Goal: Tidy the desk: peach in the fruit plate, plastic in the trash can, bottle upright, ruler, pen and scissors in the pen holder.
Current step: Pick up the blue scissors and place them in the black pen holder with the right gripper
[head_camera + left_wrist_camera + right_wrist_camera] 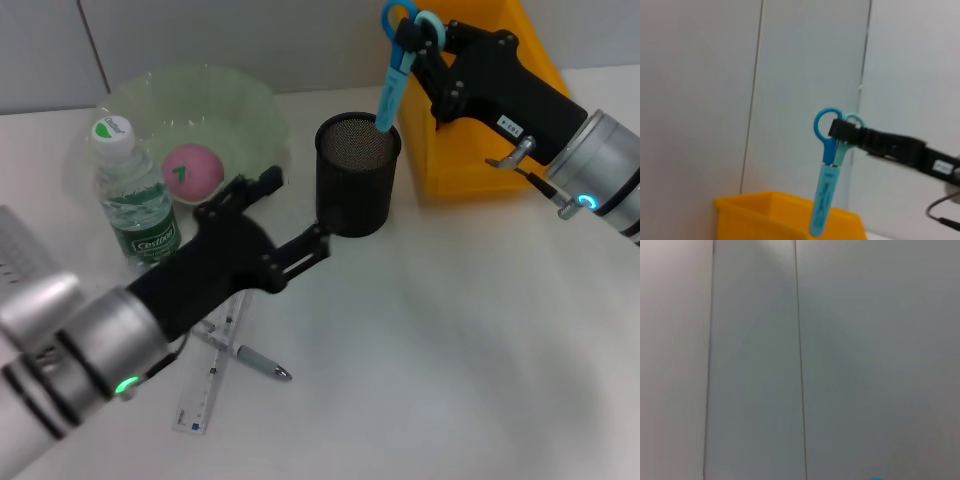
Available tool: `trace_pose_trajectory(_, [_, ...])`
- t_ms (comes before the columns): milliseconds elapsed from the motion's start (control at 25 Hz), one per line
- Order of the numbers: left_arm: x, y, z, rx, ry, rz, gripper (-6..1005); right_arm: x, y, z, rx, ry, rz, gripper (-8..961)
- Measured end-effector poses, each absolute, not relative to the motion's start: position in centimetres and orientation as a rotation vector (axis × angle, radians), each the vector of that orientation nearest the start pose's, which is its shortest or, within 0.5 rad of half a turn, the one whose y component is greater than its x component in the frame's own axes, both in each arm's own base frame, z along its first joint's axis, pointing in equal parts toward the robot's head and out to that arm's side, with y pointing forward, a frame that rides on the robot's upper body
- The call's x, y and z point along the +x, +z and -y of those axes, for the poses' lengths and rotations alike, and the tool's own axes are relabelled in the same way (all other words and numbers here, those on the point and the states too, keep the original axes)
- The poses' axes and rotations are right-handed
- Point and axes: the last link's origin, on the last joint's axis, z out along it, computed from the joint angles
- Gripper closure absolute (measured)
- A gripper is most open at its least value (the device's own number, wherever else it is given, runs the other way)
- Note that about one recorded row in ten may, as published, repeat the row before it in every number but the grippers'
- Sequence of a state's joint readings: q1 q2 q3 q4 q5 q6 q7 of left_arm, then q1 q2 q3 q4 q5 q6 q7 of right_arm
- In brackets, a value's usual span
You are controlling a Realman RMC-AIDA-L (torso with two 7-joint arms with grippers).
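Scissors: blue-handled plastic scissors point(398, 62) pinched by right gripper point(420, 45), tip below it, still above black mesh pen holder point(357, 175).
Left gripper point(318, 240): pressing holder's side; fingers wide open.

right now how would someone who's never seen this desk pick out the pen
Start at the black mesh pen holder mid-desk and look toward the near left, under the left arm. The pen lies flat there, touching the clear ruler. It is the short grey stick with a pointed tip, unlike the long, flat ruler.

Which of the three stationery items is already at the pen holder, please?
The scissors, held by the right tool, tip above the holder; ruler and pen lie on the desk.
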State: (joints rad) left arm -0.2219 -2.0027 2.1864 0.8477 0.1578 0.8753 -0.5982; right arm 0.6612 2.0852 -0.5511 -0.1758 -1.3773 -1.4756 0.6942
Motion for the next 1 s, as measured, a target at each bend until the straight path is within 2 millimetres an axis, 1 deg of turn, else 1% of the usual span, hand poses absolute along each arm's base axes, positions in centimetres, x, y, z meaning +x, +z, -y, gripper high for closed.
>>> trace_pose_trajectory(40, [-21.0, -7.9, -28.2, -2.320, -1.045, 0.455, 181, 22.3, -0.5, -36.9, -2.079, 1.187, -0.274, 860])
trace_pose_trajectory(160, [-22.4, -6.8, -27.6, -2.348, -1.076, 0.466, 182, 22.2, -0.3, -37.2, -2.070, 1.178, -0.259, 859])
trace_pose_trajectory(360, [-24.4, -6.2, -26.3, -2.392, -1.098, 0.495, 182, 21.9, -0.6, -37.3, -2.064, 1.155, -0.215, 857])
trace_pose_trajectory(480, [-25.0, -6.1, -25.8, -2.399, -1.107, 0.503, 182, 21.9, -0.8, -37.5, -2.065, 1.138, -0.220, 855])
trace_pose_trajectory(600, [-25.0, -6.1, -25.8, -2.399, -1.107, 0.503, 182, 22.1, -1.1, -37.8, -2.067, 1.111, -0.246, 854])
trace_pose_trajectory(640, [-25.4, -5.8, -25.6, -2.407, -1.104, 0.515, 182, 22.2, -1.2, -37.9, -2.068, 1.101, -0.256, 853])
trace_pose_trajectory(760, [-25.9, -5.4, -25.7, -2.425, -1.084, 0.543, 182, 22.2, -1.9, -38.3, -2.082, 1.071, -0.288, 852])
trace_pose_trajectory(1000, [-26.1, -5.2, -26.1, -2.438, -1.070, 0.554, 182, 22.0, -2.7, -38.9, -2.106, 1.028, -0.324, 849])
